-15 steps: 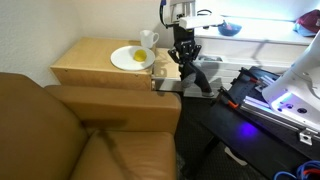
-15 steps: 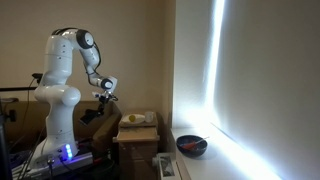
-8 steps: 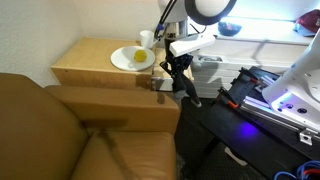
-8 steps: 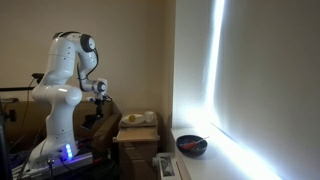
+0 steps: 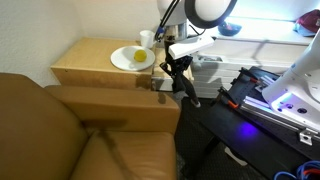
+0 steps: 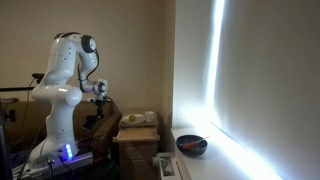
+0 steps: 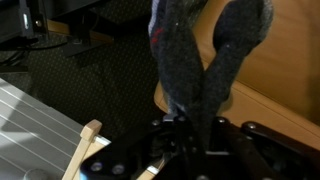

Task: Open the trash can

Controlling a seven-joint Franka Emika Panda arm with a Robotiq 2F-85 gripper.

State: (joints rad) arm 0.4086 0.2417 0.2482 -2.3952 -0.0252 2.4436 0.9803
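The trash can is a narrow, boxy bin of light tan wood-like board with a flat pale top. It juts from the wider cabinet behind the sofa, whose brown leather is smooth and softly creased. In an exterior view the trash can shows as a small pale block with a dark piece on top, low in front of the cabinet and near a dark round bowl on the window sill. The cabinet top is matte tan, with a white round plate bearing something yellow and a white cup beside it. The glossy white, rounded arm bends over this corner. Its black claw hangs near the trash can. In the wrist view the claw comes in from the bottom edge. Its two fingers are black. They are closed on a dark grey sock with a rough, felt-like surface. A smooth tan surface lies behind the sock there. Whether the sock touches it cannot be told. Below the sock the picture is dark and unclear.
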